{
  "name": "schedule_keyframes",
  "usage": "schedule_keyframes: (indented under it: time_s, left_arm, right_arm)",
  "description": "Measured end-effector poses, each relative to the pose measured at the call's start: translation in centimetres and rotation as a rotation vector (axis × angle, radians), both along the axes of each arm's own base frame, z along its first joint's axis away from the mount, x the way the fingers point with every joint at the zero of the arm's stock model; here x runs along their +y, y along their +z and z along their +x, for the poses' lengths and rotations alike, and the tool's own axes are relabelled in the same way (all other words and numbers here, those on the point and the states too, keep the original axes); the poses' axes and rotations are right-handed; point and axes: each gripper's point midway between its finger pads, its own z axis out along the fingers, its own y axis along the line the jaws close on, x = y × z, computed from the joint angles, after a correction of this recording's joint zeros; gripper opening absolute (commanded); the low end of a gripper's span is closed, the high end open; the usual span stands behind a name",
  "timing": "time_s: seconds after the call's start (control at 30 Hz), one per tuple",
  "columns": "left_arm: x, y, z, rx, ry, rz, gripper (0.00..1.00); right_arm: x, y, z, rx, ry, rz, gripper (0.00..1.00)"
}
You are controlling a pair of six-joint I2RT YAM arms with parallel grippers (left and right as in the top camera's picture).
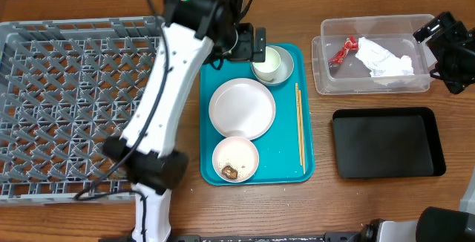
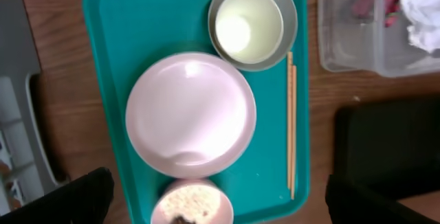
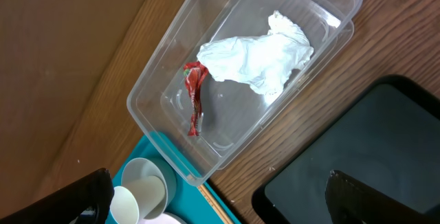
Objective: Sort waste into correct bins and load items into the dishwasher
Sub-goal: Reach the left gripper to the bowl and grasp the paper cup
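Both sets of jaws are released and grasp nothing. Your left gripper [image 1: 257, 44] hangs over the far end of the teal tray [image 1: 286, 164], just beside the cup [image 2: 240, 28]. Your right gripper [image 1: 443, 53] hangs at the table's right edge, beside the clear tub [image 1: 326, 79].

The red wrapper [image 1: 343, 51] and the napkin [image 1: 382, 58] already lie in that tub, near the far right corner. The black tray [image 1: 386, 142], toward the near right corner, holds nothing. The rack [image 1: 67, 101] fills the left side of the table.

- **Cup and bowl:** The cup appears nested in 1 bowl [image 2: 290, 35]. Closing on the rim could catch both, or lift the cup and tip the bowl.
- **Food waste:** The 2nd bowl [image 1: 236, 158], at the tray's near end, holds the brown scrap [image 1: 230, 171] and rice. Rack it unemptied and the food probably drops through the lattice. Tip it carelessly and the grains likely scatter over the table.
- **Chopsticks:** The chopsticks [image 1: 300, 127] lie loose along the tray's right side, close to the nested bowl. A descending jaw could flick them off.
- **Plate:** The plate [image 1: 242, 108] lies flat, so it may slide rather than lift.
- **Rack wall:** Carry crockery too low and it could strike the rack's wall.
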Motion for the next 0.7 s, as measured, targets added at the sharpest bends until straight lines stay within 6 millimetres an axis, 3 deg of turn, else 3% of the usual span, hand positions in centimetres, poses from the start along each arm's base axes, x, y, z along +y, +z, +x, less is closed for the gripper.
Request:
schedule_keyframes:
  time_s: [0.03,0.07,0.1,0.33,0.5,0.63,0.7]
  left_arm:
    - [-0.2,-0.5,0.5,-0.001,-0.002,0.001,0.95]
    - [-0.6,-1.2,1.1,0.001,-0.003,-0.003,0.79]
    - [-1.0,-1.8,1.5,0.006,-0.009,-0.011,0.76]
    - [-6.1,-6.2,4.4,0.01,-0.135,-0.117,0.79]
    - [-9.2,-10.4,4.1,0.021,-0.241,-0.05,0.81]
    - [-10.5,-12.3,3.5,-0.006,-0.314,0.053,0.68]
    - [-10.9,-12.6,3.6,-0.039,-0.331,0.103,0.69]
  right_arm:
    - [0.0,0.0,0.0,0.0,-0.001,0.0,1.0]
    - [0.0,0.0,0.0,0.0,0.0,0.0,1.0]
    - [0.0,0.0,0.0,0.0,0.0,0.0,1.0]
    - [0.0,0.0,0.0,0.0,0.0,0.0,1.0]
    - [0.0,0.0,0.0,0.0,0.0,0.0,1.0]
    - [0.0,0.0,0.0,0.0,0.001,0.0,1.0]
    - [0.0,0.0,0.0,0.0,0.0,0.0,1.0]
